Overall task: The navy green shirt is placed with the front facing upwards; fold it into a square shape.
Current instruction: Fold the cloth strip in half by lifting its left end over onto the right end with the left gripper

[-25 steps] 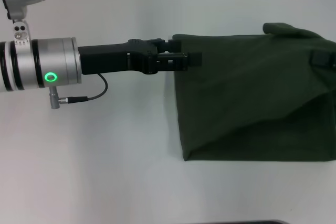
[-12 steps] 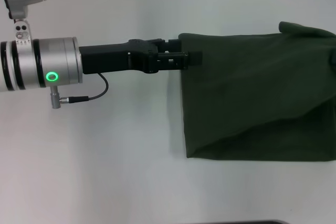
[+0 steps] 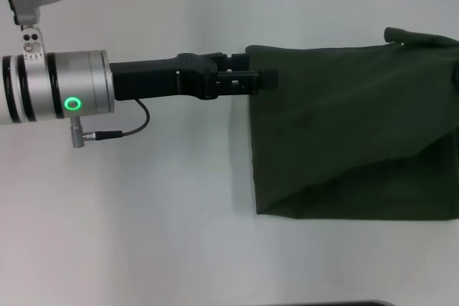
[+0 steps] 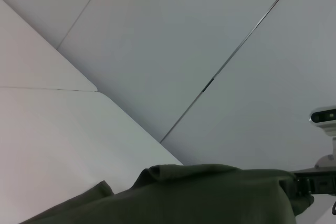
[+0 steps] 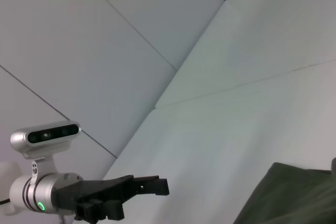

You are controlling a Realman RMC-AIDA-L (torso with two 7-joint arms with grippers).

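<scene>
One fold at least done: the navy green shirt (image 3: 351, 130) hangs doubled, right gripper fingers pinching its corner; squaring remains.

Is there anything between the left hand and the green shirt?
No. In the head view the left hand is open directly over the upper corner of the green shirt.

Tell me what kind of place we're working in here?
Probably a lab or test cell, not a home: a plain white table, bare pale panelled walls, and only the navy green shirt laid out, with the left gripper at its edge.
</scene>
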